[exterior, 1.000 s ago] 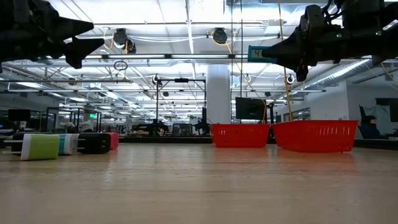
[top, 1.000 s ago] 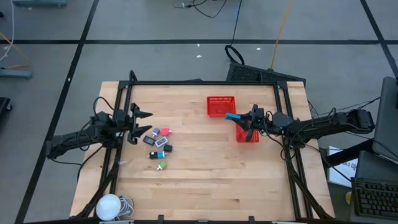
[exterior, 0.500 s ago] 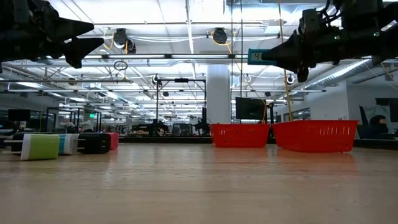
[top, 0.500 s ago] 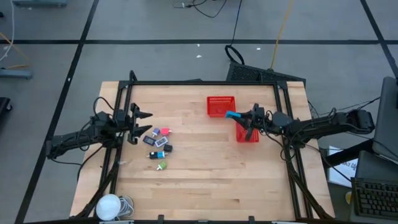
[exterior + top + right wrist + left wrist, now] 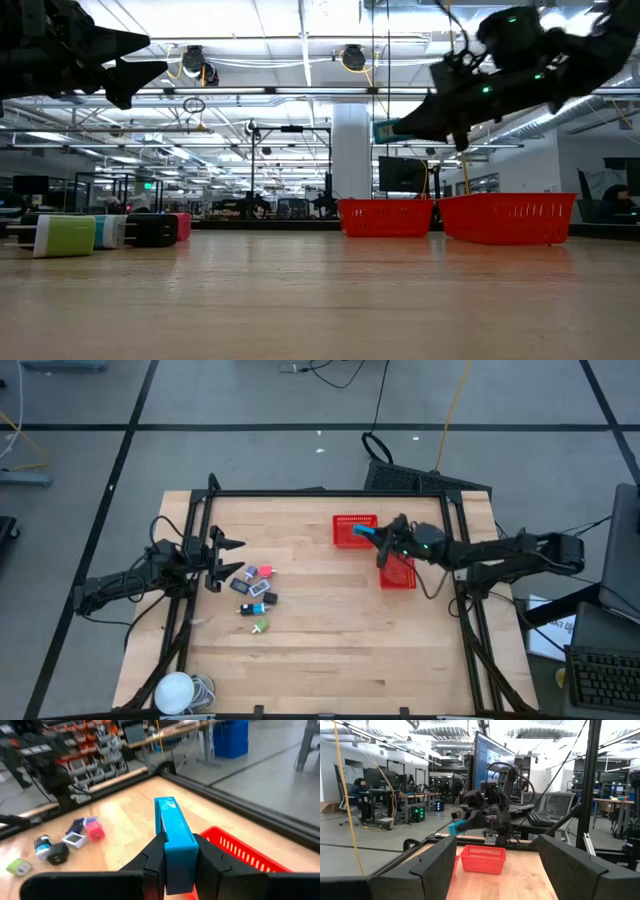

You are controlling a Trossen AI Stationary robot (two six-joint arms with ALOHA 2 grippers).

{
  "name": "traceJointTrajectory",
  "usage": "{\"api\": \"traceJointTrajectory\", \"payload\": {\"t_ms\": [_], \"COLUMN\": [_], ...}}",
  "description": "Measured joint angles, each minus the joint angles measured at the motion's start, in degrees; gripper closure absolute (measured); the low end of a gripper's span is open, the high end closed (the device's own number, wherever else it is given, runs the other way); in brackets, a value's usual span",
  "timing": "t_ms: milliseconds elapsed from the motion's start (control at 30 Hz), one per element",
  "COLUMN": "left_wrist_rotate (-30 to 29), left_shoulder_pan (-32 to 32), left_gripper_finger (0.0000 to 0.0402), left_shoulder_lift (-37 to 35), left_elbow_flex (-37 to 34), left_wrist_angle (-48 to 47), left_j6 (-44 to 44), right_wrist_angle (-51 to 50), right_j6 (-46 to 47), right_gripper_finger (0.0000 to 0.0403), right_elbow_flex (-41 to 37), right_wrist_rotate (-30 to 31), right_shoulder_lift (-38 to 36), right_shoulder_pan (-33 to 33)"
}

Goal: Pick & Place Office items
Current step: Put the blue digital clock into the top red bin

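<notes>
The office items [image 5: 254,591] lie in a small cluster on the wooden table's left half: green, blue, pink, white and black pieces, also seen in the low view [image 5: 100,232] and the right wrist view [image 5: 75,839]. My left gripper [image 5: 236,556] hovers open just left of and above them [image 5: 150,58]. My right gripper [image 5: 378,540] is shut on a blue item [image 5: 368,536] and hangs high over the far red basket [image 5: 346,522], beside the near red basket [image 5: 400,574]. My right gripper pinches the blue item between its two fingers [image 5: 152,855], on the long side faces of its rear part [image 5: 175,851]. The fingers come from the table's right, slanting slightly down. The item juts forward past the fingertips [image 5: 386,130], lifted well clear of table and baskets.
Two red mesh baskets stand on the table's right half [image 5: 387,217] [image 5: 507,218]. A black frame [image 5: 320,493] runs around the table's edges. A white round object with a cord [image 5: 175,690] sits at the near left corner. Bare wood spans the middle and near side.
My right gripper has carried the blue item toward the table's far and left side, from above the near basket to above the far basket, tipping its nose slightly down. It has stayed shut on the item.
</notes>
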Motion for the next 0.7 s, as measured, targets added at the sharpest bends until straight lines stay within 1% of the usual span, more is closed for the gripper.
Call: {"api": "traceJointTrajectory", "payload": {"t_ms": [100, 300, 467, 700], "left_wrist_rotate": [0.02, 0.03, 0.02, 0.04], "left_shoulder_pan": [0.0, 0.0, 0.0, 0.0], "left_gripper_finger": [0.0124, 0.0135, 0.0146, 0.0152], "left_shoulder_lift": [0.0, 0.0, 0.0, 0.0], "left_elbow_flex": [0.0, 0.02, 0.02, 0.04], "left_wrist_angle": [0.01, 0.01, 0.01, -0.03], "left_j6": [0.0, 0.0, 0.0, 0.0], "right_wrist_angle": [0.14, 0.85, 6.13, 6.93], "right_j6": [0.37, 0.41, 2.63, 3.5], "right_gripper_finger": [0.0347, 0.0347, 0.0347, 0.0347], "right_elbow_flex": [2.53, 5.78, 6.19, 6.17], "right_wrist_rotate": [-2.35, -2.39, -2.47, -2.35], "right_shoulder_lift": [4.26, 12.36, 17.99, 20.31], "right_shoulder_pan": [-2.2, -5.49, -6.06, -6.06]}}
